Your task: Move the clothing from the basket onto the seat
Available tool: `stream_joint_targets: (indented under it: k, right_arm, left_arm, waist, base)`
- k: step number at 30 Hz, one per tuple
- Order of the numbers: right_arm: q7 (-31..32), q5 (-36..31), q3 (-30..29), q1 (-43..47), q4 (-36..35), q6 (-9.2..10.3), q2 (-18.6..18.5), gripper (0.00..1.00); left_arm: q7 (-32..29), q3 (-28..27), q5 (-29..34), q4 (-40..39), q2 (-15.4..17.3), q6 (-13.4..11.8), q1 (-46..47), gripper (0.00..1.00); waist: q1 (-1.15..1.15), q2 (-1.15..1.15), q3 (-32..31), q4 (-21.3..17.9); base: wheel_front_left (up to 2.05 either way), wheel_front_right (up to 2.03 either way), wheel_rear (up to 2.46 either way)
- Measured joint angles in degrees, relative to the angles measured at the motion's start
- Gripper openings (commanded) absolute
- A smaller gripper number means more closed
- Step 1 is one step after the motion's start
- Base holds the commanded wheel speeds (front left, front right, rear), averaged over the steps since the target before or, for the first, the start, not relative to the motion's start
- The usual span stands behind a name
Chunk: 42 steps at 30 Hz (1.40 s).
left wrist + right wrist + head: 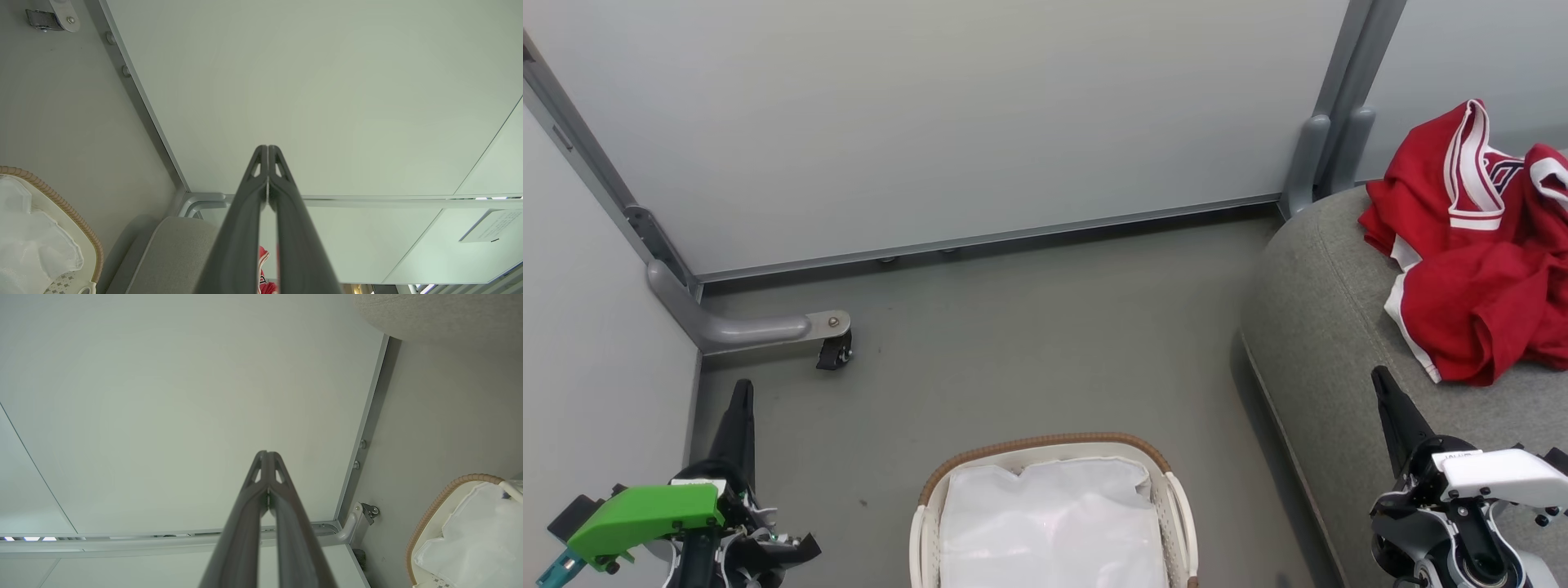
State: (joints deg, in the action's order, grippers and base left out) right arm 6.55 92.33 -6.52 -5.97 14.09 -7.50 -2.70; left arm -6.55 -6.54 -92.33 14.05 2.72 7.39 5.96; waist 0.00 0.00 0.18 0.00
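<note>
The red clothing (1482,261) with white striped trim lies heaped on the grey seat (1323,327) at the right; a sliver of the clothing (263,261) shows between my left fingers. The basket (1045,445) stands on the floor at bottom centre, holding just its white liner (1049,523). The basket's woven rim (61,204) and rim (433,510) appear in both wrist views. My left gripper (742,390) is shut and empty at the lower left, left of the basket. My right gripper (1380,377) is shut and empty over the seat's front, below the clothing.
Pale partition walls (972,114) enclose the corner, with a grey metal foot and black caster (833,351) on the floor at left. Grey posts (1327,147) stand behind the seat. Bare grey floor (1045,327) lies between basket, wall and seat.
</note>
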Motion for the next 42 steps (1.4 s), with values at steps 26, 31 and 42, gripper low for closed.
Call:
stream_joint_targets:
  k: [26, 31, 42]
  right_arm:
    - [0.0, 0.0, 0.0, 0.0, 0.0, 0.0, 0.0, 0.0]
    - [0.0, 0.0, 0.0, 0.0, 0.0, 0.0, 0.0, 0.0]
    - [0.0, 0.0, 0.0, 0.0, 0.0, 0.0, 0.0, 0.0]
  left_arm:
    - [0.0, 0.0, 0.0, 0.0, 0.0, 0.0, 0.0, 0.0]
    - [0.0, 0.0, 0.0, 0.0, 0.0, 0.0, 0.0, 0.0]
    - [0.0, 0.0, 0.0, 0.0, 0.0, 0.0, 0.0, 0.0]
  waist:
    - [0.0, 0.0, 0.0, 0.0]
    - [0.0, 0.0, 0.0, 0.0]
    - [0.0, 0.0, 0.0, 0.0]
  base:
    - [0.0, 0.0, 0.0]
    - [0.0, 0.0, 0.0]
    - [0.0, 0.0, 0.0]
